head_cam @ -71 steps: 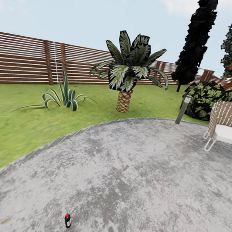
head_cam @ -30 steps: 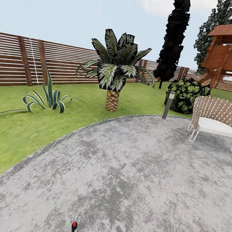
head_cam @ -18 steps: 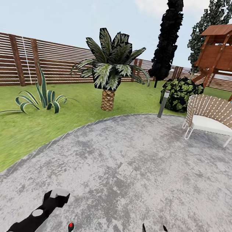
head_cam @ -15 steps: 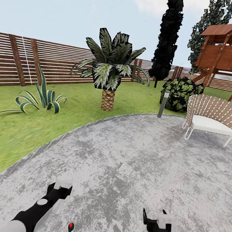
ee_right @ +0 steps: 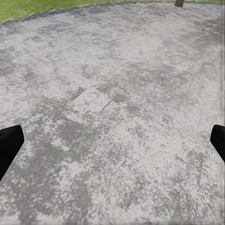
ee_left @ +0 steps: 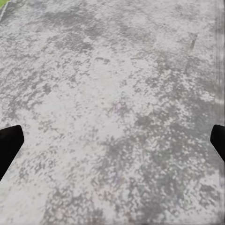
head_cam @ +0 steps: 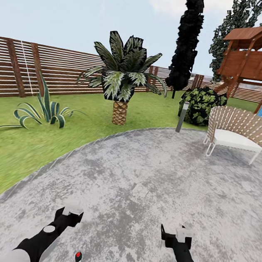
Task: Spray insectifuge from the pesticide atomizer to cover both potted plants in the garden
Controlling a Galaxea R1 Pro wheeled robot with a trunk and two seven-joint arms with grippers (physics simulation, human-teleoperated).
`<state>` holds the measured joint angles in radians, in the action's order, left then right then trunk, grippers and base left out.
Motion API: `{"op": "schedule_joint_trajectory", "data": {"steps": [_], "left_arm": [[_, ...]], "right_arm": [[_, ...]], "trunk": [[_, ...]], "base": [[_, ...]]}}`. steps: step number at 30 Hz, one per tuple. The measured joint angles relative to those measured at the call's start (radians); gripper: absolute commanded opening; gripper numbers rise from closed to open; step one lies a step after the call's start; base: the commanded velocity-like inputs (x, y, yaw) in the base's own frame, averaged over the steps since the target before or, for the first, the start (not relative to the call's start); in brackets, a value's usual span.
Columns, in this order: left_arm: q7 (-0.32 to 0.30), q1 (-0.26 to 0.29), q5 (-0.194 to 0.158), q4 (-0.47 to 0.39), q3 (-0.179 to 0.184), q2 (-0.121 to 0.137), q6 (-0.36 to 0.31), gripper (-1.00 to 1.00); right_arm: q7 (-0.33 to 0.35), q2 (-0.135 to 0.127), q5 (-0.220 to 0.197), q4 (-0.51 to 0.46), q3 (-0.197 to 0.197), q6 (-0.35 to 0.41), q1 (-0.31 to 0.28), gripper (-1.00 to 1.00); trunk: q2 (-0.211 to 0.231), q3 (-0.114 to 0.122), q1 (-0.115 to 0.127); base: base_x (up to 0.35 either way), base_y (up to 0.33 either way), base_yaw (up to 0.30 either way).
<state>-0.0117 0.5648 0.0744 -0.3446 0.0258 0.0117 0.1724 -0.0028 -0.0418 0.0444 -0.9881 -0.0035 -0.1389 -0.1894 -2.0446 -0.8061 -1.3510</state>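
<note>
Atomizer (head_cam: 79, 259): small dark bottle with a red top, standing on the grey paving (head_cam: 147, 192) at the near edge of the head view, between the two arms and nearer the left one.
Left gripper (head_cam: 69, 214): released; in its wrist view the two dark fingertips (ee_left: 9, 145) stand wide apart over bare paving. It hovers just beyond the atomizer, holding nothing.
Right gripper (head_cam: 176, 235): released as well, fingertips (ee_right: 9, 145) spread over bare paving, well apart from the atomizer on the right.
Step in hand: judged to be the reach for the atomizer; pickup not yet done.
Method advised: bring the left gripper back toward the near edge and lower it, jaws astride the bottle body below the red top; close squarely so the upright bottle is not tipped. Lowering the head or trunk would likely keep the bottle in sight.
Lawn (head_cam: 11, 146): green, curving round the paving's left and far sides.
Mid-distance: spiky striped plant (head_cam: 46, 110) far left; scaly-trunked palm (head_cam: 123, 83); grey post (head_cam: 182, 117); slatted chair (head_cam: 238, 132) right.
Far: dark bush (head_cam: 202, 106), wooden fence (head_cam: 39, 69), play tower (head_cam: 259, 58).
Potted plants: not identified here.
</note>
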Motion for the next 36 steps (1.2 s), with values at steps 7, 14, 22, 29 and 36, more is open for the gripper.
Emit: {"op": "schedule_joint_trajectory", "data": {"steps": [7, 14, 22, 29, 36], "left_arm": [[0.0, -0.001, -0.005, 0.007, 0.0, 0.001, 0.001, 1.0], [0.002, -0.001, -0.007, 0.007, -0.001, 0.001, 0.001, 1.0], [0.002, -0.001, -0.008, 0.007, -0.002, 0.002, 0.001, 1.0], [0.002, -0.001, -0.008, 0.007, -0.004, 0.002, 0.001, 1.0], [0.002, -0.001, -0.008, 0.007, -0.004, 0.002, 0.001, 1.0]], "right_arm": [[-0.001, 0.0, 0.0, 0.003, -0.001, 0.0, 0.0, 1.0], [-0.001, 0.002, 0.0, 0.022, -0.001, -0.001, 0.0, 1.0], [-0.003, 0.006, 0.0, 0.026, 0.0, -0.001, 0.0, 1.0], [-0.003, 0.006, 0.0, 0.026, -0.002, -0.001, 0.0, 1.0], [-0.003, 0.006, 0.0, 0.026, -0.002, -0.001, 0.0, 1.0]], "trunk": [[0.0, 0.0, 0.0], [-0.049, -0.025, -0.027], [-0.105, -0.061, -0.057], [-0.154, -0.094, -0.084], [-0.203, -0.127, -0.111]], "base": [[0.0, 0.0, -0.289], [0.0, 0.0, -0.252], [0.0, 0.0, -0.067], [0.0, 0.0, -0.002], [0.0, 0.0, 0.0]]}}
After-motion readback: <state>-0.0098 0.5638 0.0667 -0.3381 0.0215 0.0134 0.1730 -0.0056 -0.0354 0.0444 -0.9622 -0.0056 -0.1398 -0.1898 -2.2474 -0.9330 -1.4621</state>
